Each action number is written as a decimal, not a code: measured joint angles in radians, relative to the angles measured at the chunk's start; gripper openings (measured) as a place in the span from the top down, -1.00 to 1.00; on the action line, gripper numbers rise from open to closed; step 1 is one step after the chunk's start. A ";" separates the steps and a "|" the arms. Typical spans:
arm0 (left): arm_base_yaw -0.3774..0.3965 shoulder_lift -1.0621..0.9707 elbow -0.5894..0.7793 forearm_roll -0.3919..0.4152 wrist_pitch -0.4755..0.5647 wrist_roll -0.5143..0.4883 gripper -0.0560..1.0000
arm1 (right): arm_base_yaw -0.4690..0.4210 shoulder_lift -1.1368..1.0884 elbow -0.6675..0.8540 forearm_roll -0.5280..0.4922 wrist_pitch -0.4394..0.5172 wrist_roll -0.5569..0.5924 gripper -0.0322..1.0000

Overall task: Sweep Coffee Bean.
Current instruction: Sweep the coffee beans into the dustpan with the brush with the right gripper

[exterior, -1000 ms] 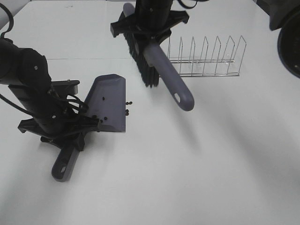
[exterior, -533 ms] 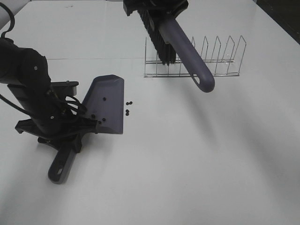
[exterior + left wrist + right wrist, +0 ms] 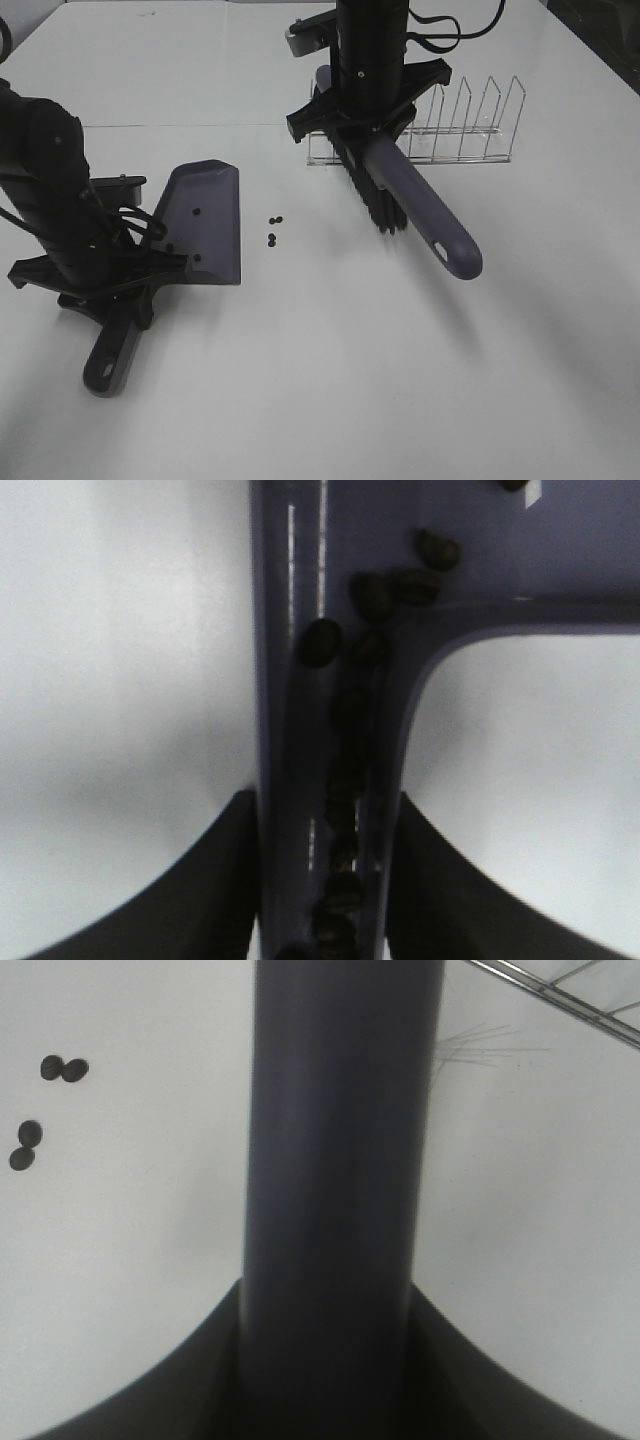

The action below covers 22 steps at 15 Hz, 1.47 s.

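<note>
White table (image 3: 330,400) underneath. On it, coffee bean (image 3: 271,239): four lie loose just beside dustpan (image 3: 205,215) lip, more inside pan and along its handle channel. Dustpan handle clamped between jaws of left gripper (image 3: 325,880). Jaws of right gripper (image 3: 325,1360) closed round brush (image 3: 425,215) handle, bristles down, near loose beans, not touching. Behind brush, wire rack (image 3: 470,135).

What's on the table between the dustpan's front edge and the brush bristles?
Four loose coffee beans, in two pairs, on otherwise bare white table. The exterior high view shows them nearer the dustpan than the brush.
</note>
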<state>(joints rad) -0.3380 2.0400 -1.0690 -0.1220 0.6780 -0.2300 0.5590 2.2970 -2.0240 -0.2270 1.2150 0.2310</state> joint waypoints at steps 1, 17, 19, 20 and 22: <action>0.000 0.000 0.000 -0.008 0.000 0.010 0.24 | 0.000 0.017 0.000 0.005 -0.013 0.012 0.34; -0.049 0.000 0.000 -0.051 0.013 0.065 0.24 | 0.000 0.140 -0.005 0.572 -0.191 -0.115 0.34; -0.049 0.000 0.000 -0.051 0.013 0.065 0.24 | 0.001 0.140 -0.005 0.639 -0.191 -0.160 0.34; -0.049 0.000 0.000 -0.051 0.013 0.065 0.24 | 0.001 0.138 -0.005 0.637 -0.191 -0.164 0.34; -0.049 0.000 0.000 -0.051 0.013 0.065 0.24 | 0.001 0.120 -0.003 0.613 -0.199 -0.166 0.34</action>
<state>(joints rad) -0.3870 2.0400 -1.0690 -0.1730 0.6910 -0.1650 0.5600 2.4170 -2.0270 0.3860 1.0160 0.0650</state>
